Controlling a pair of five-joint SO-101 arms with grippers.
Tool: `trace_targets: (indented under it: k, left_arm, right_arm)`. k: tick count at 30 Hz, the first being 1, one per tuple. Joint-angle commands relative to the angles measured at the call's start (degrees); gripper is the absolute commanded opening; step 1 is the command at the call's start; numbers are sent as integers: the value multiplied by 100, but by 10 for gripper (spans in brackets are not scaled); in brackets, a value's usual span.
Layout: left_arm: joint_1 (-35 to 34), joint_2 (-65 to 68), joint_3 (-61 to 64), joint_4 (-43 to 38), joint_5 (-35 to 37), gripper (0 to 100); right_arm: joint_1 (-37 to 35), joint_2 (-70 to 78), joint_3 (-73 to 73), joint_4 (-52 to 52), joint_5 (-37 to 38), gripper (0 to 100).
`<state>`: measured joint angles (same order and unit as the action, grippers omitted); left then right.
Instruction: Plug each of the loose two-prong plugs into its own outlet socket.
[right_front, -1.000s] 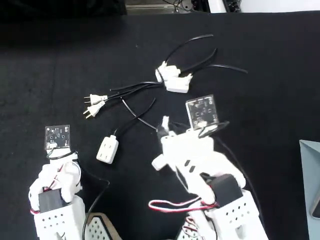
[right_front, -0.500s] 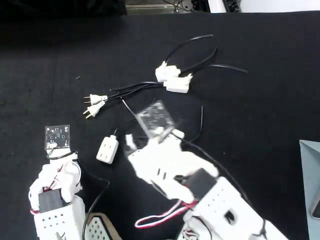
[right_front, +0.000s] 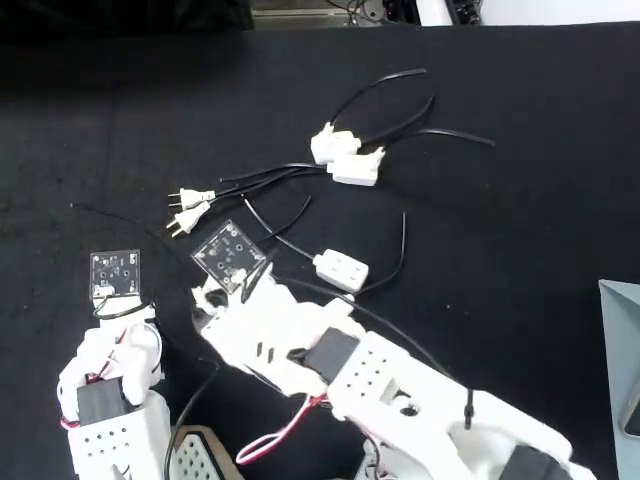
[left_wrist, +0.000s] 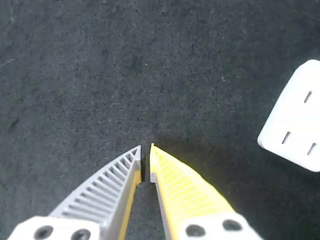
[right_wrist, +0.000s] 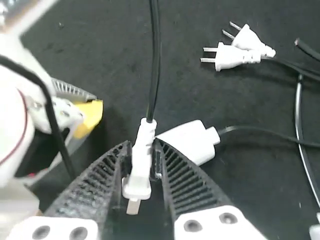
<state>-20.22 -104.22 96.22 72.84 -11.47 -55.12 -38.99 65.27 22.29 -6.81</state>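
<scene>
The right pincer (right_wrist: 141, 147) is clamped shut on a white two-prong plug (right_wrist: 139, 172), gripping its flat flanks between ridged black pads. The black cord (right_wrist: 155, 60) runs straight out past the tips. The plug's blunt end looks turned back toward the wrist, so I'd say it needs turning round, or a fresh grip, before it can enter anything. The nearest outlet socket (right_wrist: 190, 140) lies on the desk (right_front: 520, 200) just beside the pincer, close against the plug's neck. It is loose, so a push from one arm alone would likely shove it along the cloth. The sensible way is for the left pincer (left_wrist: 145, 149) to pin a socket down while the prongs are squared to the slots and pressed straight in without twisting. That pincer is closed tip to tip on nothing and hovers near a slotted socket (left_wrist: 295, 125), probably the same one. The trailing cord may pull the plug off line, so slow is better. Plugs and sockets are smooth, hard white plastic. The sockets are rounded slabs with narrow slots, and the plug is slim, tapering to a thin neck. The cords are thin and glossy, and the desk covering is matte black and faintly speckled, felt-like. A pair of loose plugs (right_wrist: 232, 57) lies close together with bare prongs showing, and another socket (right_front: 341, 268) sits beyond the right arm.
</scene>
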Motion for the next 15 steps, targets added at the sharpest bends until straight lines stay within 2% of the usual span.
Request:
trace_targets:
  k: [1,6,15]
  left_arm:
    - [48,-35,110,18,44,43]
    - [48,-35,110,18,44,43]
    - [57,-35,110,18,44,43]
  right_arm:
    - [-35,251,-382,-536,62,13]
    - [35,365,-391,-686,70,12]
    - [396,-1086,-136,-70,264,12]
